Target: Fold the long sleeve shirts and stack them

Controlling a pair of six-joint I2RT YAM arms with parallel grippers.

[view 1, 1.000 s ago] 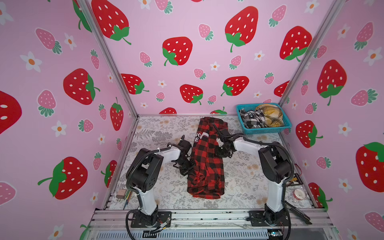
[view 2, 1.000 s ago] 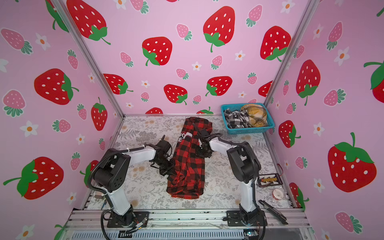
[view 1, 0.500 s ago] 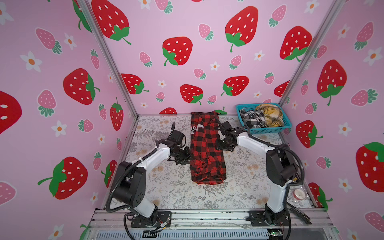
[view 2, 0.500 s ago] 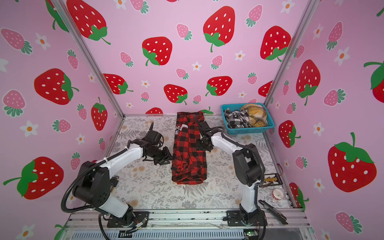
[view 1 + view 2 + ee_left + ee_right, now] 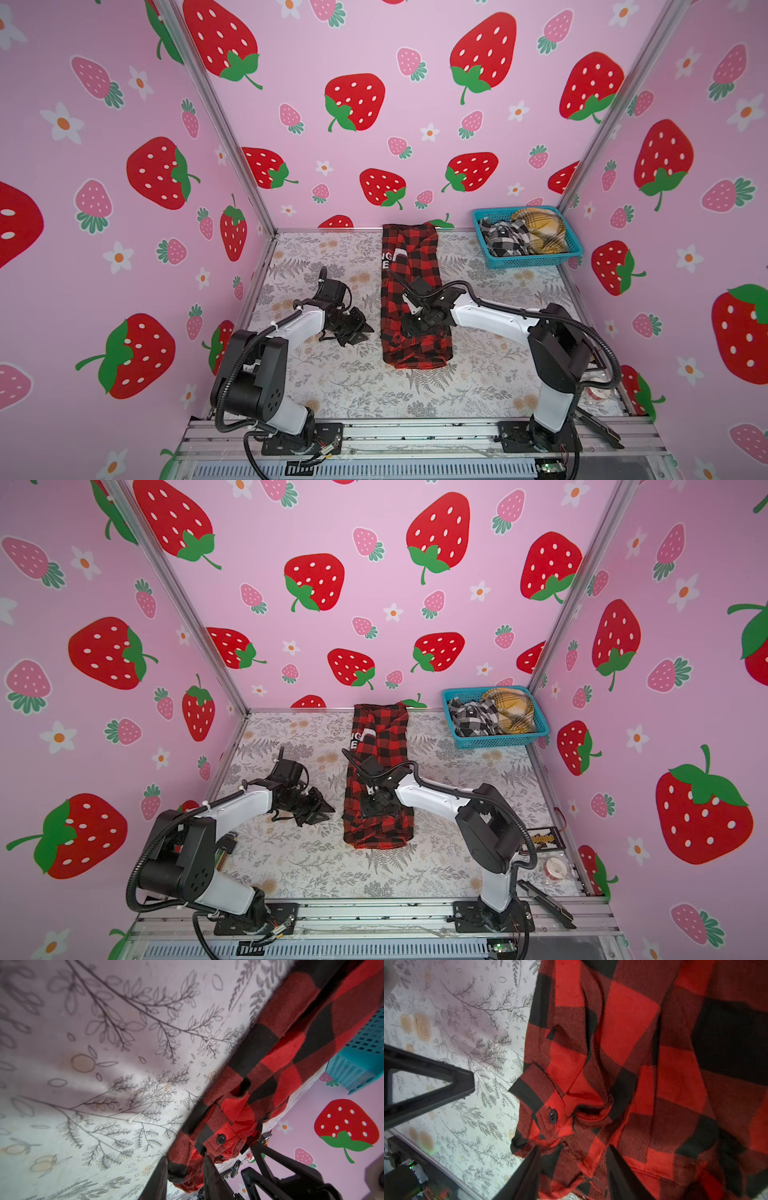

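Left pincer (image 5: 360, 330) of mine sits low just beside the red-and-black check shirt (image 5: 411, 266), jaws partly parted and holding nothing; in my left wrist view the fingers (image 5: 209, 1176) frame the shirt's buttoned cuff (image 5: 221, 1138). My right pincer (image 5: 409, 329) hangs over the shirt's nearer half, jaws about half apart over the cloth with nothing pinched; whether the tips touch it I cannot tell. The shirt lies in a long narrow strip down the middle of the floral surface (image 5: 332, 374), running from the back wall toward me, white letters (image 5: 387, 259) showing at its left edge. At the far right corner a teal basket (image 5: 536, 261) holds a black-and-white plaid garment (image 5: 498, 241) and a yellow plaid garment (image 5: 540, 232).
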